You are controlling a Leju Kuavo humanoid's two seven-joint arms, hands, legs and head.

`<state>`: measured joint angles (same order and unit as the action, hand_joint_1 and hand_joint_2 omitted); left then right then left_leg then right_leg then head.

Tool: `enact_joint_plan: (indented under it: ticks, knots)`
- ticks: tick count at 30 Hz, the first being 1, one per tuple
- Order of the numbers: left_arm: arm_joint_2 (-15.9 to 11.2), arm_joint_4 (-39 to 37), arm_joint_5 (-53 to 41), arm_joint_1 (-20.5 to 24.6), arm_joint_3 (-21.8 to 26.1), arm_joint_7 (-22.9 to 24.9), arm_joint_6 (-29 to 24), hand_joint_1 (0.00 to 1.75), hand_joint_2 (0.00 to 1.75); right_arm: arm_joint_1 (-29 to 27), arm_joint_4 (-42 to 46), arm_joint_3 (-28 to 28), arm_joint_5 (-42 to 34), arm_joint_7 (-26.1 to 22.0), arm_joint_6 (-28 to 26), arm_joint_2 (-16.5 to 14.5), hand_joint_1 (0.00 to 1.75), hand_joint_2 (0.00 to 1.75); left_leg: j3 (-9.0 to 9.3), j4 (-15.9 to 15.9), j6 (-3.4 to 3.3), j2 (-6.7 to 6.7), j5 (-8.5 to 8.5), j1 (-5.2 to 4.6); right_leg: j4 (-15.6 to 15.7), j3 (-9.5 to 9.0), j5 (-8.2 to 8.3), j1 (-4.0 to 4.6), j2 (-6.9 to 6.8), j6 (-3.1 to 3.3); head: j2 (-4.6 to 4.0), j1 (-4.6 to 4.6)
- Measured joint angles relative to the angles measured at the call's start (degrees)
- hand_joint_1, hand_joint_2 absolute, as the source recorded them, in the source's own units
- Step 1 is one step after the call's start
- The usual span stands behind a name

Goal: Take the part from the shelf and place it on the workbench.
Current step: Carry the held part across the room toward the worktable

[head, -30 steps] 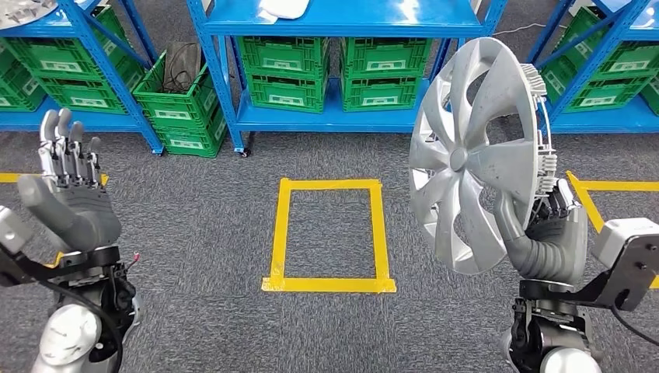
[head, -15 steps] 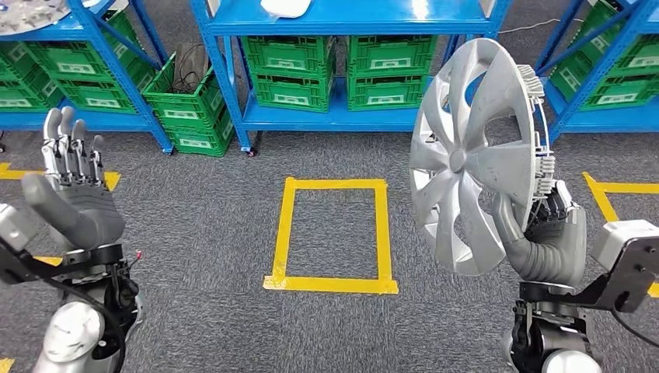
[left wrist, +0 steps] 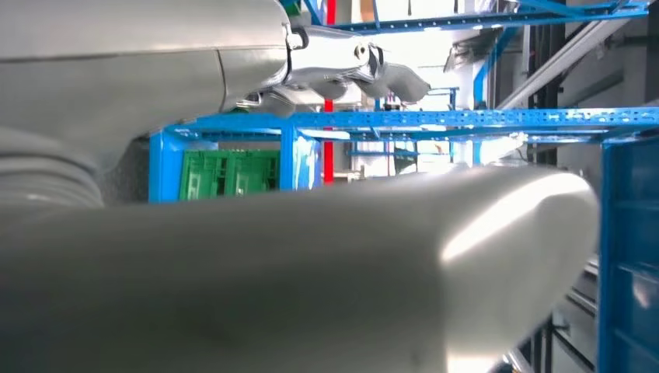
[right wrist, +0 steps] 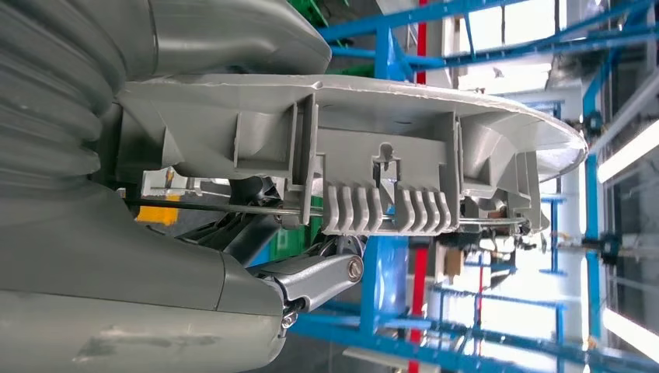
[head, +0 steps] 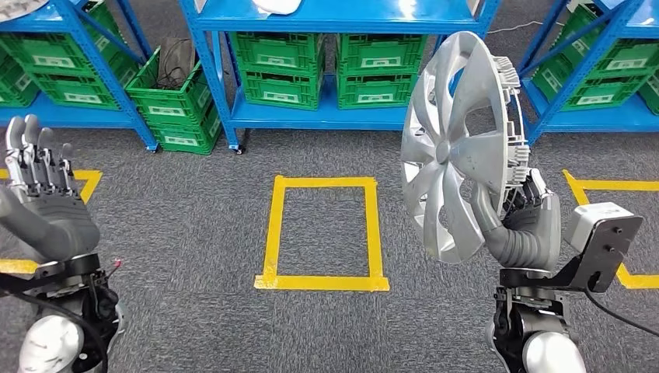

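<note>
Silver hubcap (head: 458,148): upright, gripped at its lower rim by right hand (head: 528,225). Left hand (head: 43,206): raised, fingers straight, holding nothing. Ahead: yellow floor rectangle (head: 320,233), blue shelves (head: 334,15), green crates (head: 334,66).

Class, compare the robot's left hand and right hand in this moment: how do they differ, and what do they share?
The right hand grips the silver hubcap by its rim, held on edge; the left hand holds nothing. The left hand's fingers are straight and pointing up; the right hand's curl around the rim. Both are raised above the grey carpet.
</note>
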<state>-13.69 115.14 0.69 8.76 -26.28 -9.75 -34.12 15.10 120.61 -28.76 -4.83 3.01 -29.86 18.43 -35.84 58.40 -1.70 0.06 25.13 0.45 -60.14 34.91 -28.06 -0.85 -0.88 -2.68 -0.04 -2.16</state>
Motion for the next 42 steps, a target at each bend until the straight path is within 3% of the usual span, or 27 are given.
enact_joint_plan:
  ticks: [1,3,5,6,7,9,10,12,15,17,19,20,21,22,24,26,29,30,32,34,35,36,37,39,40,42]
  knots:
    - [0.01,0.03,0.00,0.00,-0.01,0.00,0.01,0.00,0.00,0.04,0.00,0.00,0.00,-0.01,0.02,0.01,1.75,1.75,0.22,-0.26,-0.25,-0.17,-0.12,0.12,-2.17,1.00,-1.27,-0.02,0.11,-0.19,0.00,0.34]
    - [0.02,0.05,0.00,-0.04,-0.03,0.02,0.02,0.00,0.00,0.08,-0.01,0.00,-0.01,-0.01,0.02,0.01,1.75,1.75,0.27,-0.30,-0.51,-0.62,-0.16,0.03,-9.39,4.38,-4.48,-0.02,0.35,-0.40,0.00,1.09]
    - [0.03,0.04,0.01,-0.09,-0.05,0.05,0.02,0.00,0.00,-0.04,-0.11,-0.02,-0.04,-0.01,0.03,0.01,1.75,1.75,0.23,-0.21,-0.62,-1.19,-0.14,-0.13,-14.39,6.90,-5.53,0.02,0.48,-0.44,0.00,1.57]
    - [0.03,0.04,0.01,-0.09,-0.06,0.05,0.02,0.00,0.00,-0.11,-0.19,-0.03,-0.07,-0.01,0.03,0.02,1.75,1.75,0.22,-0.14,-0.65,-1.55,-0.13,-0.20,-13.79,6.74,-4.50,0.05,0.52,-0.33,0.00,1.80]
    - [0.03,0.04,0.01,-0.09,-0.06,0.05,0.02,0.00,0.00,-0.14,-0.25,-0.04,-0.09,0.00,0.04,0.02,1.75,1.75,0.23,-0.04,-0.66,-1.93,-0.12,-0.27,-11.12,5.55,-2.70,0.11,0.64,-0.11,0.00,2.05]
    - [0.03,0.05,0.01,-0.06,-0.05,0.03,0.02,0.00,0.00,-0.03,-0.28,-0.04,-0.12,-0.01,0.11,0.01,1.75,1.75,0.10,0.17,-0.59,-2.70,-0.12,-0.43,-3.39,1.84,0.46,0.22,1.71,0.67,0.00,2.51]
    - [0.03,0.05,0.01,-0.06,-0.05,0.02,0.02,0.00,0.00,0.09,-0.28,-0.04,-0.13,-0.01,0.19,0.00,1.75,1.75,-0.10,0.28,-0.45,-3.01,-0.18,-0.44,-0.64,0.38,1.12,0.28,2.24,0.98,0.00,2.62]
    - [0.04,0.05,0.01,-0.09,-0.06,-0.03,0.01,0.00,0.00,0.29,-0.29,-0.04,-0.22,-0.01,0.34,-0.02,1.75,1.75,-0.58,0.31,0.09,-3.55,-0.47,-0.27,1.24,-0.77,1.12,0.52,2.62,1.46,0.00,2.74]
    - [0.02,0.12,0.00,-0.11,-0.01,-0.11,-0.05,0.00,0.00,0.48,-0.31,-0.04,-0.43,0.01,0.50,-0.07,1.75,1.75,-1.39,1.00,0.97,-3.42,-0.14,-0.20,2.33,-1.22,1.80,0.31,1.45,2.18,0.00,2.83]
    - [-0.03,0.19,0.00,-0.09,0.04,-0.13,-0.09,0.00,0.00,0.58,-0.31,-0.04,-0.54,-0.02,0.53,-0.09,1.75,1.75,-3.79,5.65,1.46,-1.89,2.41,-0.06,2.93,-1.56,2.08,-0.02,0.55,2.58,0.00,2.27]
    - [-0.05,0.18,0.02,-0.19,0.05,-0.11,-0.09,0.00,0.00,0.56,-0.37,-0.05,-0.58,-0.02,0.53,-0.10,1.75,1.75,-7.18,12.78,2.03,-0.86,5.34,0.45,2.93,-1.54,2.04,-0.10,-0.22,2.75,0.00,1.68]
    - [-0.05,0.17,0.02,-0.29,0.05,-0.10,-0.10,0.00,0.00,0.52,-0.45,-0.06,-0.58,-0.02,0.53,-0.11,1.75,1.75,-8.18,14.91,2.31,-0.61,5.84,0.72,2.88,-1.51,1.98,-0.15,-0.63,2.70,0.00,1.50]
    - [-0.05,0.16,0.03,-0.32,0.05,-0.10,-0.11,0.00,0.00,0.49,-0.52,-0.07,-0.60,-0.01,0.53,-0.12,1.75,1.75,-8.17,15.03,2.58,-0.41,5.40,0.95,2.77,-1.49,1.90,-0.25,-1.04,2.58,0.00,1.32]
    - [-0.05,0.15,0.03,-0.32,0.05,-0.10,-0.12,0.00,0.00,0.47,-0.58,-0.07,-0.60,-0.01,0.53,-0.12,1.75,1.75,-6.95,12.93,2.80,-0.12,4.11,1.14,2.61,-1.48,1.78,-0.41,-1.43,2.36,0.00,1.12]
    - [-0.05,0.15,0.03,-0.28,0.05,-0.10,-0.13,0.00,0.00,0.51,-0.61,-0.07,-0.61,-0.01,0.53,-0.12,1.75,1.75,-2.65,5.39,3.08,1.29,1.53,1.22,2.14,-1.49,1.38,-0.61,-2.14,1.63,0.00,0.56]
    - [-0.04,0.17,0.03,-0.20,0.06,-0.10,-0.13,0.00,0.00,0.57,-0.61,-0.08,-0.61,-0.01,0.53,-0.13,1.75,1.75,0.09,0.89,2.68,2.09,0.77,0.99,1.76,-1.46,1.16,-0.53,-2.66,0.67,0.00,0.18]
    - [-0.03,0.21,0.03,-0.20,0.07,-0.10,-0.13,0.00,0.00,0.63,-0.61,-0.09,-0.63,-0.01,0.53,-0.15,1.75,1.75,0.17,0.50,1.39,0.81,0.51,0.76,1.91,-1.39,1.25,-0.66,-3.40,-0.54,0.00,0.52]
    - [-0.03,0.22,0.02,-0.17,0.07,-0.12,-0.13,0.00,0.00,0.65,-0.61,-0.09,-0.63,-0.01,0.53,-0.15,1.75,1.75,0.19,0.33,1.01,0.34,0.33,0.81,1.38,-1.07,0.75,-0.77,-3.07,-0.81,0.00,0.68]
    - [-0.01,0.25,0.01,-0.12,0.07,-0.13,-0.11,0.00,0.00,0.71,-0.61,-0.09,-0.64,-0.02,0.53,-0.13,1.75,1.75,0.31,0.03,0.29,-0.50,0.05,0.90,-3.02,1.12,-1.82,-0.87,-1.37,-1.00,0.00,1.33]
    - [0.01,0.24,0.01,-0.10,0.05,-0.11,-0.08,0.00,0.00,0.68,-0.63,-0.09,-0.71,-0.04,0.54,-0.12,1.75,1.75,0.19,0.04,-0.14,-1.43,-0.03,0.64,-10.65,4.71,-4.89,-0.74,0.06,-0.84,0.00,2.10]
    - [0.02,0.23,0.01,-0.13,0.03,-0.10,-0.07,0.00,0.00,0.57,-0.68,-0.10,-0.76,-0.04,0.54,-0.12,1.75,1.75,0.14,0.07,-0.22,-1.99,-0.04,0.49,-13.41,6.12,-5.51,-0.64,0.32,-0.73,0.00,2.39]
    - [0.03,0.22,0.02,-0.14,0.02,-0.10,-0.07,0.00,0.00,0.47,-0.75,-0.10,-0.80,-0.04,0.54,-0.12,1.75,1.75,0.12,0.11,-0.27,-2.60,-0.05,0.36,-14.26,6.66,-5.13,-0.54,0.46,-0.54,0.00,2.62]
    - [0.03,0.22,0.02,-0.15,0.01,-0.10,-0.07,0.00,0.00,0.39,-0.83,-0.11,-0.83,-0.04,0.54,-0.12,1.75,1.75,0.11,0.18,-0.29,-3.26,-0.06,0.26,-12.83,6.13,-3.75,-0.43,0.58,-0.27,0.00,2.83]
    - [0.03,0.22,0.01,-0.16,0.01,-0.10,-0.07,0.00,0.00,0.44,-0.89,-0.10,-0.83,-0.04,0.53,-0.12,1.75,1.75,0.10,0.33,-0.26,-4.45,-0.07,0.18,-5.66,2.90,-0.19,-0.24,1.89,0.57,0.00,3.25]
    - [0.03,0.22,0.01,-0.12,0.01,-0.10,-0.07,0.00,0.00,0.51,-0.89,-0.10,-0.83,-0.06,0.53,-0.12,1.75,1.75,-0.03,0.43,-0.17,-4.98,-0.10,0.13,-2.20,1.16,0.83,-0.21,2.81,0.96,0.00,3.35]
    - [0.03,0.23,0.00,-0.15,0.01,-0.10,-0.08,0.00,0.00,0.67,-0.88,-0.10,-0.85,-0.14,0.54,-0.12,1.75,1.75,-0.47,0.39,0.37,-5.84,-0.39,0.28,0.94,-0.59,1.08,-0.06,3.83,1.41,0.00,3.50]
